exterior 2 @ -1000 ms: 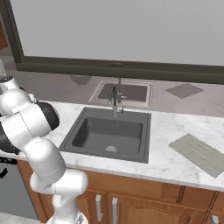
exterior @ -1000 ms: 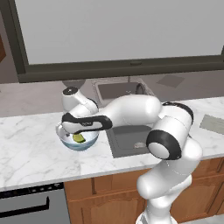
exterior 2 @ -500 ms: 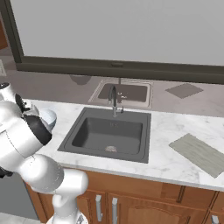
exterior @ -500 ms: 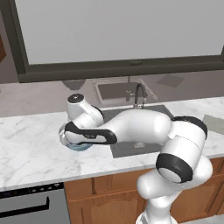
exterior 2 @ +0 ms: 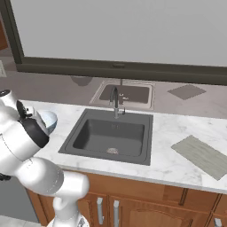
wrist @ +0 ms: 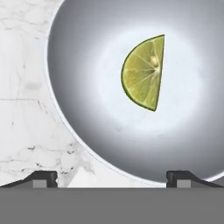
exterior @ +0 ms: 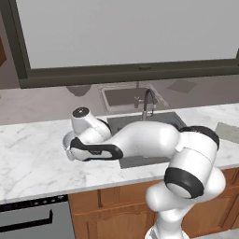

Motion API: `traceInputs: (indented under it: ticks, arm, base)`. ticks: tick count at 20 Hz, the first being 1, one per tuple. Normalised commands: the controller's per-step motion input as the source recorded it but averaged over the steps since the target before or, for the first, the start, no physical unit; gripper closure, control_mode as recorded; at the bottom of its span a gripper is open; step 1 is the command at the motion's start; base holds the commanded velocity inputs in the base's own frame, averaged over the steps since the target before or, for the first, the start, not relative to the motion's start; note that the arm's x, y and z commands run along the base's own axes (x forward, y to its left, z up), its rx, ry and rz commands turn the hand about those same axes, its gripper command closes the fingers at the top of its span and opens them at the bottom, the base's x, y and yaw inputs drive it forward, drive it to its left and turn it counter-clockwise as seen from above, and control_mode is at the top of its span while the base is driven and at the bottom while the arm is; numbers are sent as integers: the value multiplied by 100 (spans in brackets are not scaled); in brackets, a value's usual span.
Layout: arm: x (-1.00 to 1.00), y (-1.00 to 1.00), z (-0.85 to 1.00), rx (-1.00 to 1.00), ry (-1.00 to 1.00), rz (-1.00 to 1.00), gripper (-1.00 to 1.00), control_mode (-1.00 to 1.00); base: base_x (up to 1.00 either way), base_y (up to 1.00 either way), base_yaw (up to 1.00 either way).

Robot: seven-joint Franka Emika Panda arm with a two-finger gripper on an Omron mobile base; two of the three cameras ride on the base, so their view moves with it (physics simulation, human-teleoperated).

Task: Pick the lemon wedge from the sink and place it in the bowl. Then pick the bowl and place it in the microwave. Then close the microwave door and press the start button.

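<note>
Step one looks done: the lemon wedge (wrist: 144, 73) lies flat inside the bowl (wrist: 83, 65), cut face up, a bit off the bowl's middle. Gripper (wrist: 111, 178) is spread wide and grasping nothing; one tip sits over the marble, the other over the bowl's rim, directly above it.

Left to do, by my read: grasp the bowl, carry it to the microwave, shut the door, hit start. I can't place the microwave from here.

Bowl sits on the counter (exterior: 32, 154) left of the sink (exterior 2: 111, 137), about midway between the front and back edges; in the right base view its pale bluish rim (exterior 2: 48, 119) peeks out past the arm.

Materials: bowl is smooth glazed porcelain, round, thin rim — likely slippery for a rim pinch. Wedge is a half-disc, green rind, pale pulpy flesh. Counter is white grey-veined marble. Sink is a matte dark grey rectangle with a small lump (exterior 2: 112, 150) by the drain, curved metal faucet (exterior 2: 115, 99) behind it.
</note>
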Motion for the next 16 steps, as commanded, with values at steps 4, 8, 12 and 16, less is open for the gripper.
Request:
traceInputs:
  ticks: [4, 8, 12, 16]
  arm:
    - [0, 0, -16, -8, 4, 0, -100, -100]
    - [25, 0, -17, -8, 4, 1, -100, -100]
    - [50, 0, -24, -9, 2, 2, -100, -100]
    - [39, 0, -24, -7, 0, 4, -100, -100]
  base:
    - [0, 0, 0]
    - [0, 0, 0]
    - [0, 0, 0]
    - [0, 0, 0]
